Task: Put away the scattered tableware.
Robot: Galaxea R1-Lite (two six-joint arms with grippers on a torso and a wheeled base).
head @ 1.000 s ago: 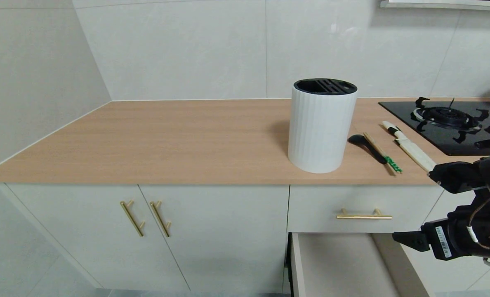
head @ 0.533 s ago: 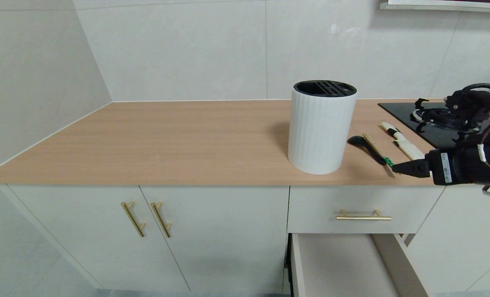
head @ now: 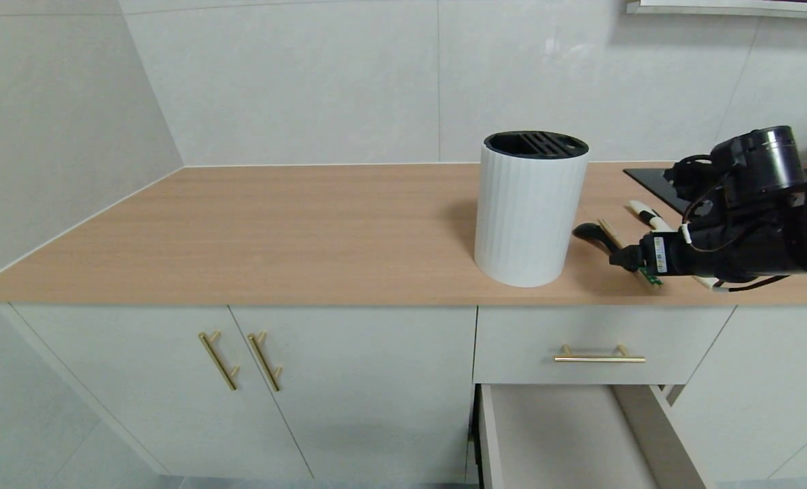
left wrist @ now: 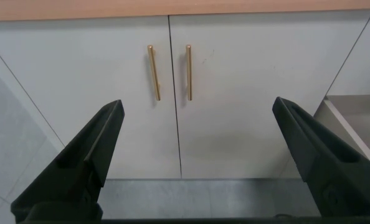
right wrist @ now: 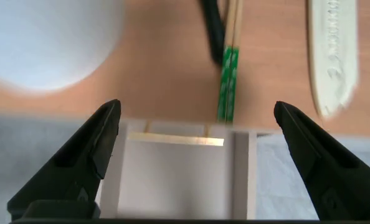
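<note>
The left gripper (left wrist: 196, 106) sits low, jaws spread wide, facing the cabinet doors (left wrist: 172, 93) beneath the countertop (head: 274, 231). A white ribbed utensil holder (head: 530, 207) stands upright on the countertop. Just right of it lie a black spoon (head: 590, 231), a pair of chopsticks (right wrist: 230, 68) and a white knife (right wrist: 332, 56). The right gripper (right wrist: 197, 134) hangs over the counter's front edge, jaws spread and empty. The chopsticks' green ends lie in line with the gap between its fingers; contact cannot be determined. Below the counter, a drawer (head: 566, 435) stands open.
</note>
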